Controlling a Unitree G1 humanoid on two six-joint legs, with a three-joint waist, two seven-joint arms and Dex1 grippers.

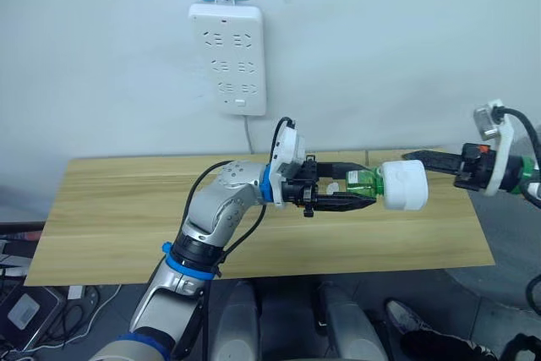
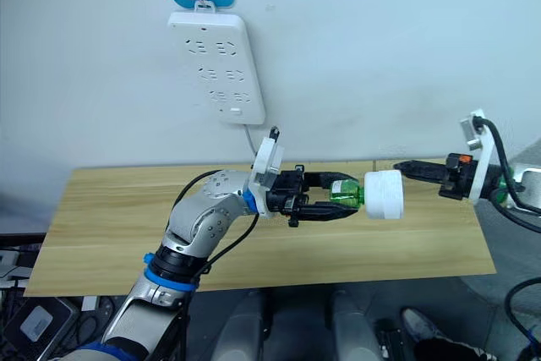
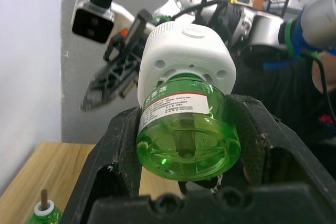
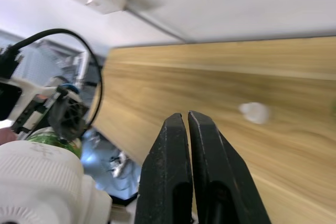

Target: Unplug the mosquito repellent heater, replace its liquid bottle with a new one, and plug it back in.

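Note:
My left gripper [image 1: 342, 193] is shut on a green liquid bottle [image 1: 362, 182], held level above the table. The bottle [image 3: 185, 132] sits between both fingers in the left wrist view. The white mosquito repellent heater [image 1: 402, 186] is still attached at the bottle's far end, unplugged and in the air. My right gripper [image 1: 416, 157] is shut with nothing in it. Its tips point at the heater [image 2: 382, 194] from the right, close to it but apart. A second green bottle [image 3: 44, 214] with a bare wick stands on the table below.
A white power strip [image 1: 226, 58] hangs on the wall above the wooden table [image 1: 127, 209], with a cord running down and its sockets free. A small white cap-like piece [image 4: 255, 112] lies on the tabletop.

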